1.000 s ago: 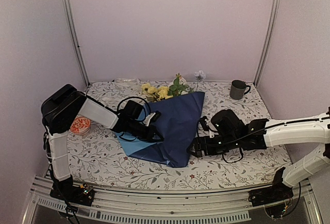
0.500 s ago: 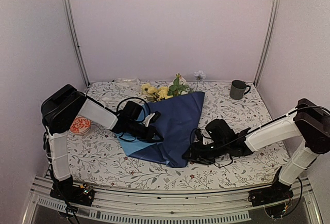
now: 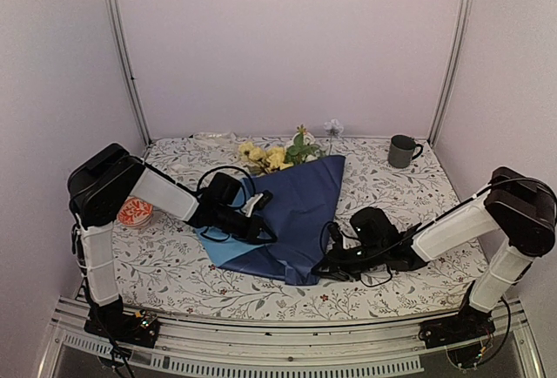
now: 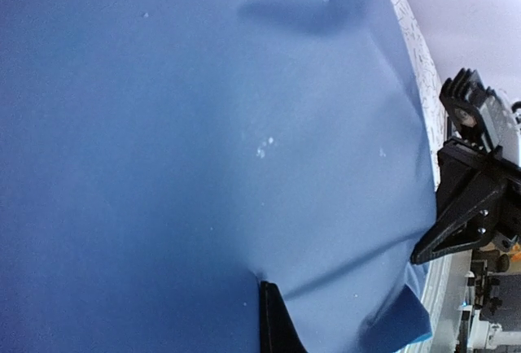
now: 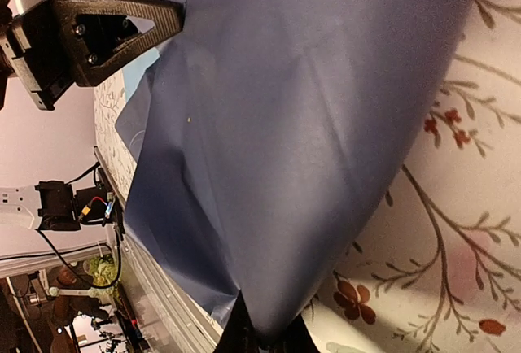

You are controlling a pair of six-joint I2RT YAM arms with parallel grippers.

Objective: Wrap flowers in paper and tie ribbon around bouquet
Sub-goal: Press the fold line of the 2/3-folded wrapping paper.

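The dark navy paper (image 3: 300, 208) lies folded over the flowers (image 3: 274, 156), whose yellow blooms and green leaves stick out at its far end. My left gripper (image 3: 258, 224) is shut on the paper's left edge, where the lighter blue layer shows. The left wrist view is filled by the paper (image 4: 203, 125), with one dark fingertip (image 4: 277, 324) under it. My right gripper (image 3: 325, 266) is shut on the paper's near corner, and in the right wrist view the paper (image 5: 285, 125) runs down between the fingers (image 5: 244, 338). A pale strip (image 3: 213, 136) lies at the back left; I cannot tell whether it is the ribbon.
A dark green mug (image 3: 401, 151) stands at the back right. A small orange-patterned dish (image 3: 135, 212) sits by the left arm's base. A single pale bloom (image 3: 335, 125) rests against the back wall. The floral tablecloth (image 5: 456, 247) covers the table.
My right arm swung in to the left, reached the paper's near corner and closed its jaws on it. The left gripper kept its hold and barely moved.
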